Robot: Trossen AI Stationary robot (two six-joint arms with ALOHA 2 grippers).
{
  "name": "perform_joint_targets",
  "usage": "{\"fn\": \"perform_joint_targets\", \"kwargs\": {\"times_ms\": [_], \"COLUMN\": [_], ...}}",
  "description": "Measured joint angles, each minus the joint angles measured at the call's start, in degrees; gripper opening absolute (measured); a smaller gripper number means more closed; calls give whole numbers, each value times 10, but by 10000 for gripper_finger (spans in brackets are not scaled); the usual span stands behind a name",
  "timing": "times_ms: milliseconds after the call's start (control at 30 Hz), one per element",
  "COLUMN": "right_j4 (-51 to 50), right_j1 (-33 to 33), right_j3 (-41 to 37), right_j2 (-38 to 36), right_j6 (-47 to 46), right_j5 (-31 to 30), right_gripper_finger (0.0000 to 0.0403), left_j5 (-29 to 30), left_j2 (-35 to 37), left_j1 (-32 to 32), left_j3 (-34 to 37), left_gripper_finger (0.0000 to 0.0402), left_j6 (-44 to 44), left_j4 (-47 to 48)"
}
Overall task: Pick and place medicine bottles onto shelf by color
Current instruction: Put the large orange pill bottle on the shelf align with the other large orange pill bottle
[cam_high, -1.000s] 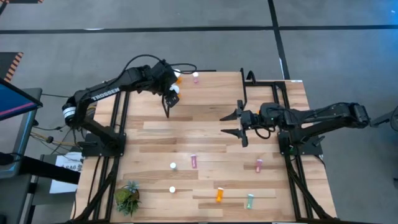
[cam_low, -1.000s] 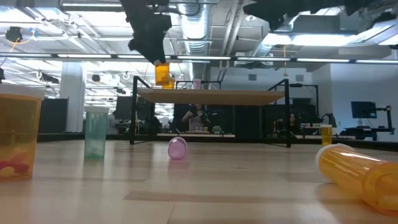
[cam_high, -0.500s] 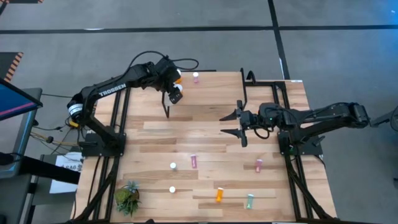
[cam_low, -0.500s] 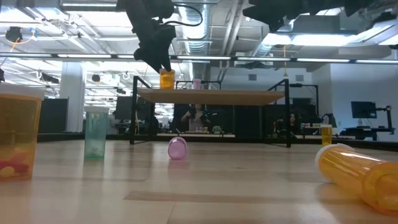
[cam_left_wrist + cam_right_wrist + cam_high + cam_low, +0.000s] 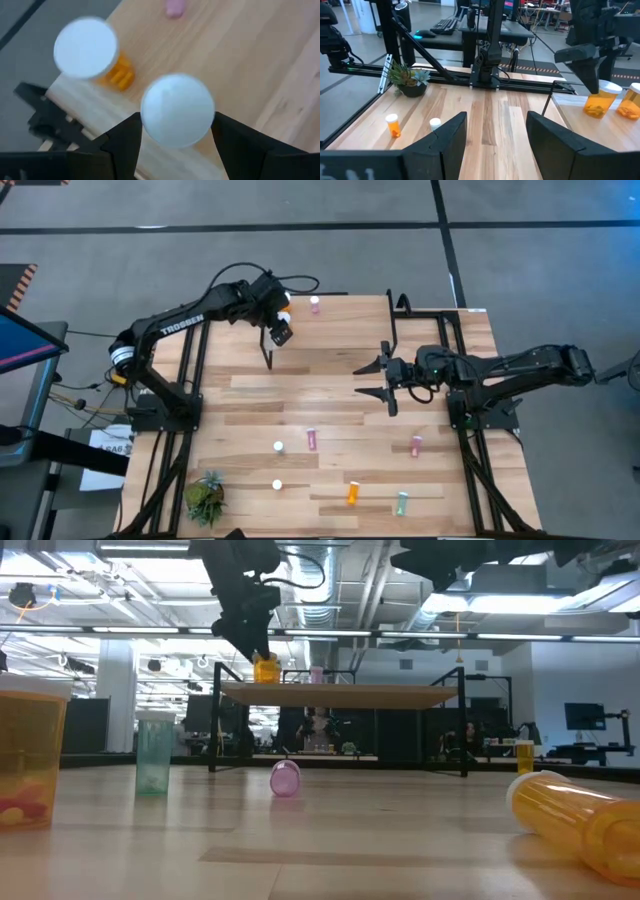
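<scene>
left gripper now loosened around the orange bottle, down on the shelf

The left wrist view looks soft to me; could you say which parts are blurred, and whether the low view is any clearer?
Left wrist view: both white caps are blurred. Low view: near orange bottles soft, shelf sharper, ceiling lights glaring.
</scene>
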State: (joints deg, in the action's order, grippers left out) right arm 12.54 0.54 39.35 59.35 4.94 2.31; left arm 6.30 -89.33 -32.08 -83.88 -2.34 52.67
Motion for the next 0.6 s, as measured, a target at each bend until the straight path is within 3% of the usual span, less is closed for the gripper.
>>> {"fn": "perform_joint_targets", "kwargs": {"times_ms": [600], "right_j4": [-5], "right_j1": [0], "right_j3": [0], "right_j2": [0], "right_j6": [-4], "right_j5": [0], "right_gripper_finger": [226], "left_j5": [2], "left_j2": [17], "left_j1": [1], "left_j3": [0], "left_gripper_finger": [238], "left_j6": [11], "left_j4": [28]}}
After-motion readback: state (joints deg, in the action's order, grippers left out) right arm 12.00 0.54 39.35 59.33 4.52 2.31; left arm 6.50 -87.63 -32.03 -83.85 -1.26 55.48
